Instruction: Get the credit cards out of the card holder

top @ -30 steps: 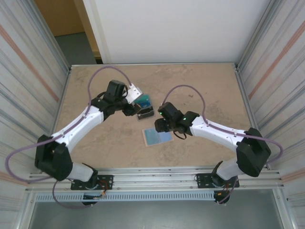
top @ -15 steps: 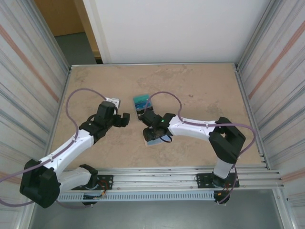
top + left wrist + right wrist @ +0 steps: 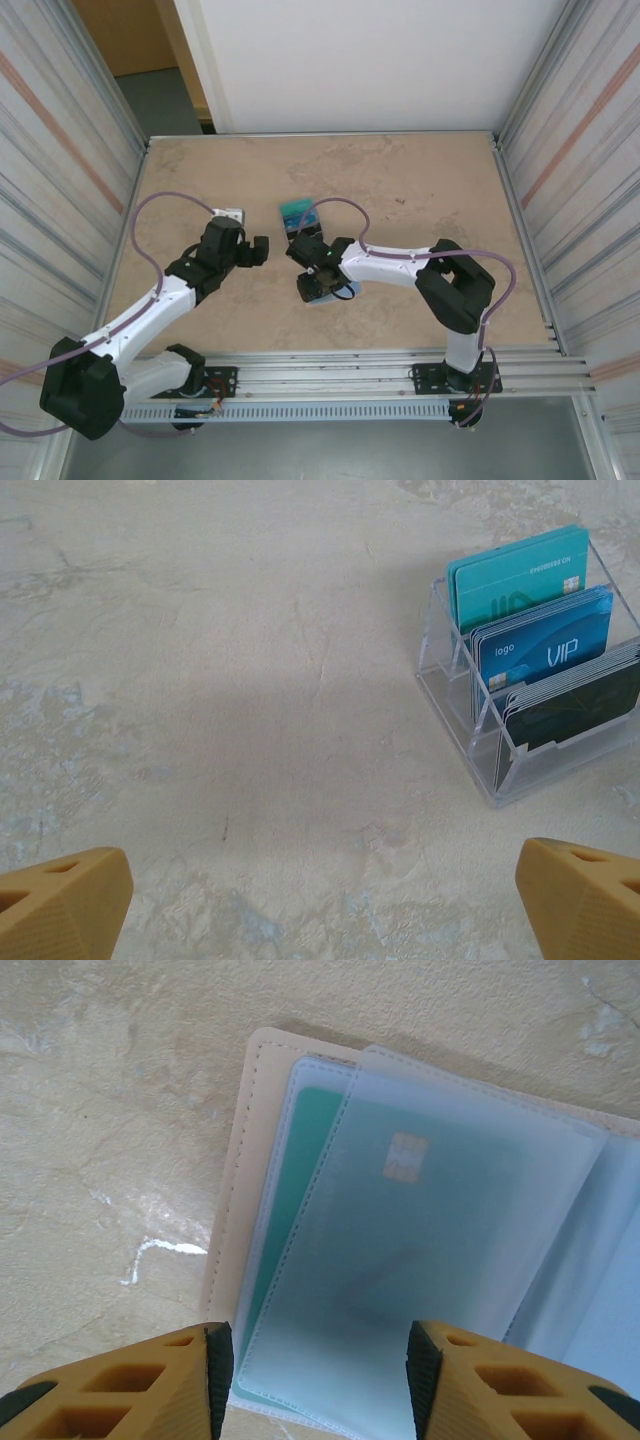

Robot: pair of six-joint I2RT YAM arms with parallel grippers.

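Right gripper [image 3: 317, 1365], jaws about half apart, nothing pinched between them, low over the card holder [image 3: 243, 1190]. Holder lying open and flat on the table [image 3: 100, 1110], near the front middle, with its tan edge at 9 o'clock in the right wrist view. Clear sleeves [image 3: 450, 1260] fanned across its inner face. Inside a lower sleeve a teal card [image 3: 295, 1210]; through the top sleeve, a gold chip [image 3: 408, 1155], hazy behind the plastic. At 12 o'clock from the holder in the top view, near but apart, a clear rack [image 3: 485, 765]. In it more cards [image 3: 545, 655] standing on edge: teal at the back, blue in the middle, dark in front. At 8 o'clock from the rack, left gripper [image 3: 262, 250], jaws spread fully wide, empty, well above the bare table and pointing toward the rack.
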